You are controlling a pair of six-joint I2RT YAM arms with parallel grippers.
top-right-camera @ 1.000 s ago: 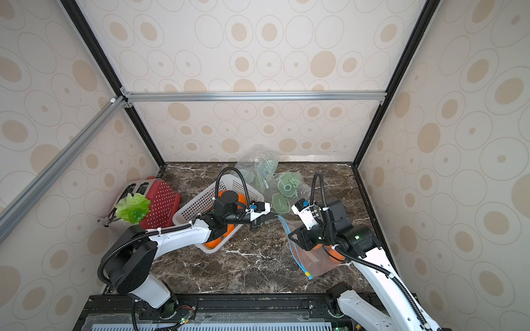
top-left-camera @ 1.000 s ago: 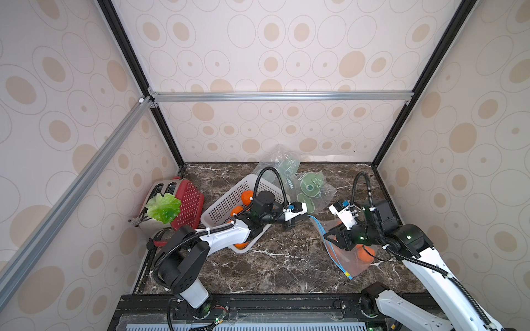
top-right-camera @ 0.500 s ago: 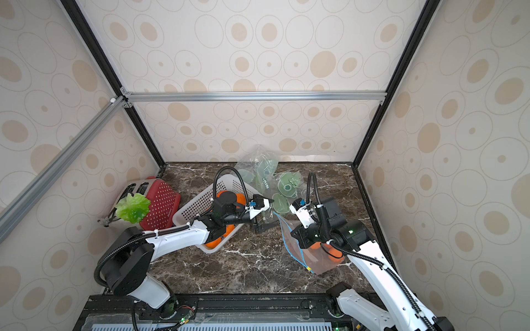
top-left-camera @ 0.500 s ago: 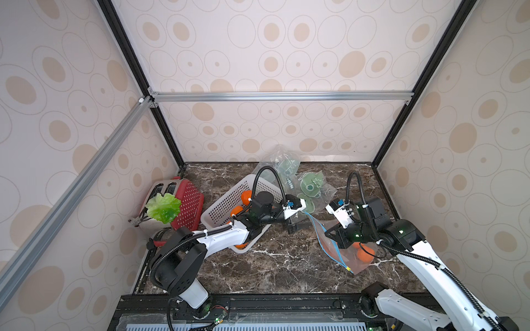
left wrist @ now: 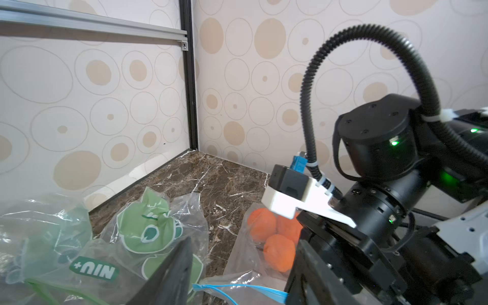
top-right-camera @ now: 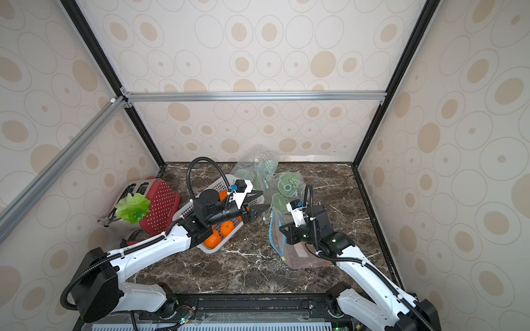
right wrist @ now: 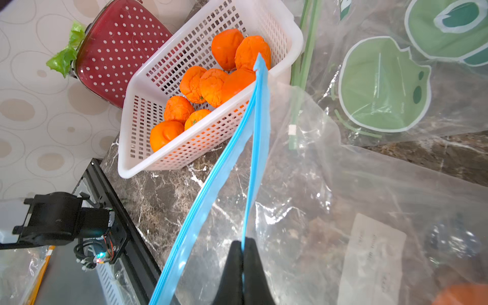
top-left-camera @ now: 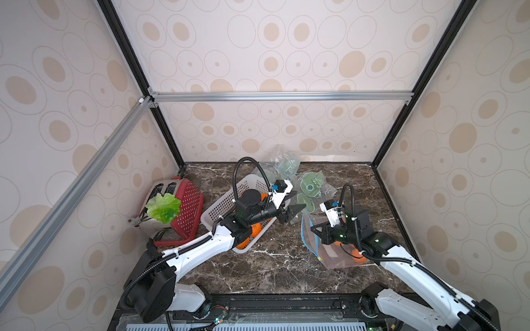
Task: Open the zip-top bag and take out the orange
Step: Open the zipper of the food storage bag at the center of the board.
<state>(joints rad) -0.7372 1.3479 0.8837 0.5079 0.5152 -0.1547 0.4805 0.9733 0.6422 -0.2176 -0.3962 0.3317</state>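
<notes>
In both top views a clear, crinkled bag (top-left-camera: 332, 255) with a blue zip (top-left-camera: 308, 239) lies on the right side of the marble table (top-left-camera: 272, 266). Its oranges (top-left-camera: 358, 255) sit at the closed end, partly under the right arm. The right gripper (top-left-camera: 314, 227) reaches in low, pinched shut on the zip's edge. The left gripper (top-left-camera: 300, 199) stretches level past a white perforated basket (top-left-camera: 212, 213). Its jaws are parted and empty, just short of the bag.

In the left wrist view, two black fingers (left wrist: 171, 272) stand apart with nothing between them. Beyond them, round matte oranges (left wrist: 277, 250) show through the film, beside glossy green bags (left wrist: 148, 229).

In the right wrist view, blunt fingertips (right wrist: 232, 264) press together on the zip (right wrist: 254, 132). It runs taut toward the basket (right wrist: 121, 148) of pebbly fruit (right wrist: 211, 84), and wrinkled film sags beside it.
</notes>
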